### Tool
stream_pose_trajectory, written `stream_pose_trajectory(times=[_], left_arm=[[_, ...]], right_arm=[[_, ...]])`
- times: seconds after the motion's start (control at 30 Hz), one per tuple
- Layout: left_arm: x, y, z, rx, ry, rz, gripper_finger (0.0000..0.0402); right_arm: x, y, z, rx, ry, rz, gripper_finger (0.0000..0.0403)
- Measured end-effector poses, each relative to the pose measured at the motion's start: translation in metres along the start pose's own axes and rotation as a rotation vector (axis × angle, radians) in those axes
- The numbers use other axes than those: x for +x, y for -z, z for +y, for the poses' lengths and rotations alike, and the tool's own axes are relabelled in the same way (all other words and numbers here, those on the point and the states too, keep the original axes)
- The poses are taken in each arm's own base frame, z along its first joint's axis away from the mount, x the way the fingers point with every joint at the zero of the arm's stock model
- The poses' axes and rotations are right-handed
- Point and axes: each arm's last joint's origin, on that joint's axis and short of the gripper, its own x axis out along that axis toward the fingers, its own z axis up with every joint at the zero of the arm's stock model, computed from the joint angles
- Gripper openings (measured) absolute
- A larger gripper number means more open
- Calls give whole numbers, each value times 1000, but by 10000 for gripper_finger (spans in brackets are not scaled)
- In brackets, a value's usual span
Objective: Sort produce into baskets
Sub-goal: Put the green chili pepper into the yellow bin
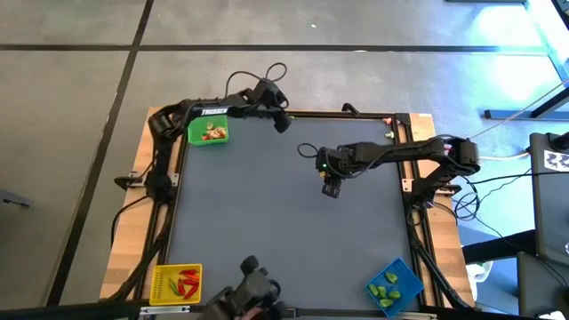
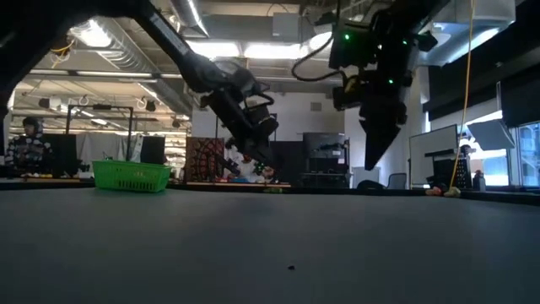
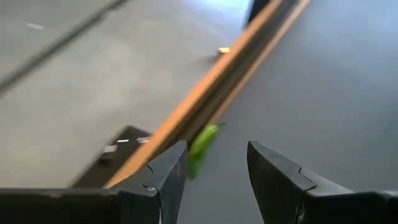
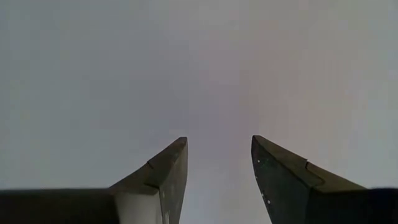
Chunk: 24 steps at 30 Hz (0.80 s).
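Observation:
My left gripper [image 3: 216,144] is open at the table's far edge [image 1: 283,122], slanting down. A small green produce piece [image 3: 202,148] lies on the table beside the edge rail, just beyond the fingertips and apart from them. My right gripper [image 4: 219,140] is open and points down over bare table right of the middle [image 1: 331,188], with nothing between its fingers. The green basket [image 1: 207,132] at the far left holds pale and orange pieces. The yellow basket [image 1: 176,283] at the near left holds red pieces. The blue basket [image 1: 394,286] at the near right holds green pieces.
A wooden and black rail [image 3: 205,93] runs along the table's far edge next to the green piece. The dark table top [image 1: 267,222] is bare between the baskets. A black jointed device is at the near edge.

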Motion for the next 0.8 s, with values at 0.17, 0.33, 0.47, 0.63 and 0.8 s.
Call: stream_pose_trajectory(times=[0.17,0.33,0.47,0.63,0.8], left_arm=[[26,3,13,-49,189,14,164],[46,8,17,-9,208,34,164],[53,13,17,18,230,46,164],[54,16,21,26,211,53,164],[58,20,26,42,218,61,164]], right_arm=[[9,8,0,39,3,17,177],[13,13,-1,75,7,36,177],[13,14,-1,95,7,36,177],[13,13,-1,97,6,29,177],[13,11,0,99,2,14,177]])
